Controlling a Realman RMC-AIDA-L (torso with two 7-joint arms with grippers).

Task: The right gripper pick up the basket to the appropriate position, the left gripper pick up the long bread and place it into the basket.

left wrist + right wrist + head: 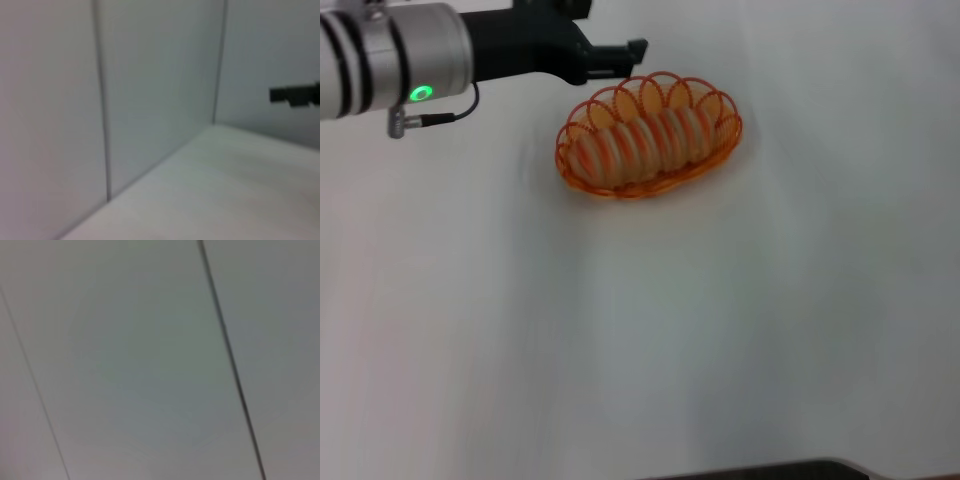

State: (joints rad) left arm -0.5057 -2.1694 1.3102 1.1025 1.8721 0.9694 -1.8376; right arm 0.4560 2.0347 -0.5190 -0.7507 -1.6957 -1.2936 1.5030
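In the head view the orange wire basket (582, 128) stands on the white table at the upper middle. The long bread (645, 145), pale tan with orange cross stripes, lies inside it along its length. My left gripper (623, 57) hangs just beyond the basket's far left rim, above the table and apart from both bread and basket, holding nothing. Its black arm and silver wrist with a green light reach in from the upper left. A black gripper part (295, 95) shows at the edge of the left wrist view. My right gripper is out of view.
The white table (650, 330) stretches wide in front of and to the right of the basket. The wrist views show white wall panels with dark seams (100, 100) and a table corner. A dark edge (800, 470) lies at the table's near side.
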